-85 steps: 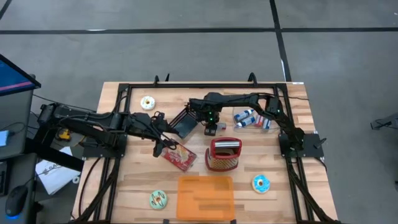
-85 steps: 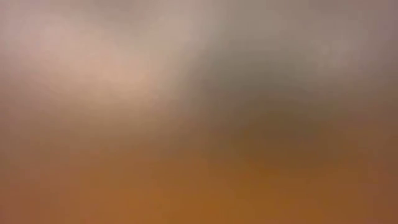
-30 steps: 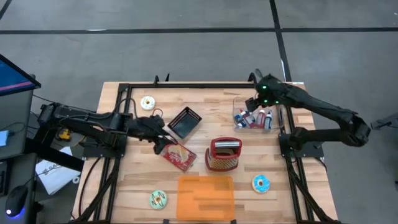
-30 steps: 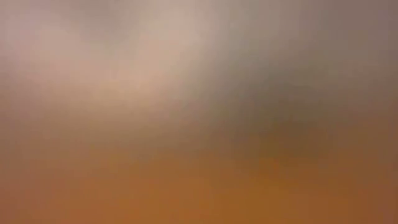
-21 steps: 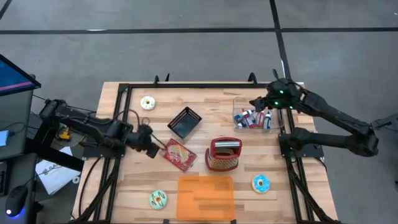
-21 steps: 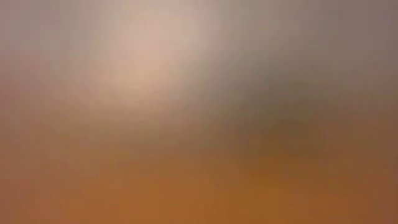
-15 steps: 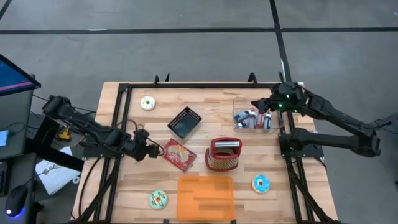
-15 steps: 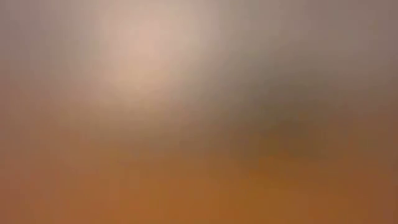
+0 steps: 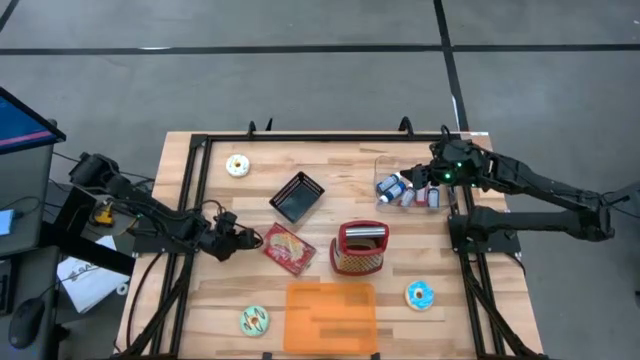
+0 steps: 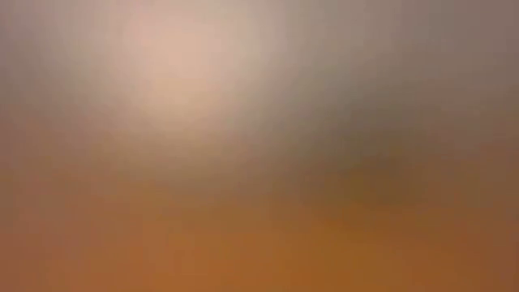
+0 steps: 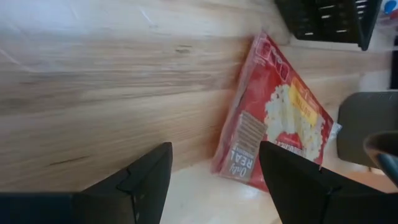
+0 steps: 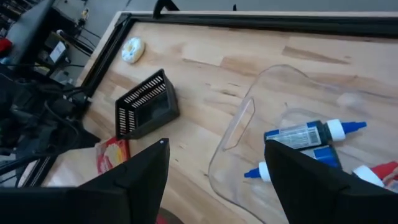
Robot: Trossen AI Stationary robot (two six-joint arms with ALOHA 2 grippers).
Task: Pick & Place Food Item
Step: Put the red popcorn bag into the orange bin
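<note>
L gripper [image 9: 243, 240] open, empty | red snack packet [image 9: 287, 249] just right of it, long axis diagonal | R gripper [image 9: 420, 176] open, upper right, well apart

place: robotics lab | cues: grey concrete floor [image 9: 300, 90]; black-framed wooden table [image 9: 330, 165]; monitor [image 9: 20, 125]

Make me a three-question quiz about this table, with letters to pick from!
1. Where is the black basket?
A. between the white donut and the red holder
B. on the orange board
C. inside the clear bin

2. How many donuts lie on the table?
A. one
B. three
C. five

3. The left gripper is:
A. shut on a donut
B. open, holding nothing
C. shut on the red packet

Answers: 1 A, the high view shows it there. 2 B, white, green and blue. 3 B, its fingers stand apart short of the packet.
</note>
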